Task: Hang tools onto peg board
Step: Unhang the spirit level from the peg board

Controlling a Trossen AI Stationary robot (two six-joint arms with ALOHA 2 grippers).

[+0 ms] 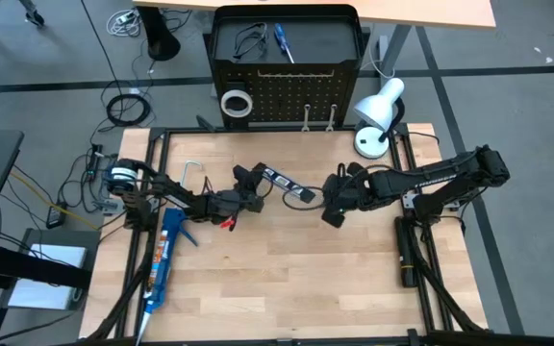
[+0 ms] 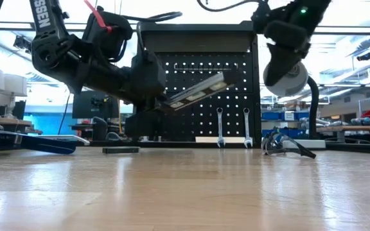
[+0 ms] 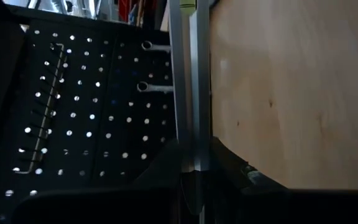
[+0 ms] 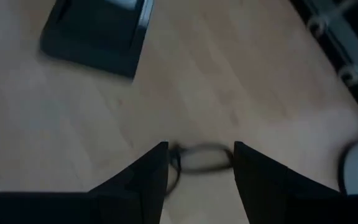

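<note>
The left gripper (image 1: 254, 185), clamped on the strip (image 1: 279, 179), carries it; next, lift it toward the peg board (image 1: 287, 91).

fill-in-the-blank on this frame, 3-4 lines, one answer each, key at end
1. The left gripper holds the silver strip above the ____.
2. Two wrenches hang on the ____ board.
3. The right gripper is ____, over a pair of glasses on the table.
4. The tape ring sits on the peg board's ____ side in the high view.

Missing words: table; peg; open; left
</note>
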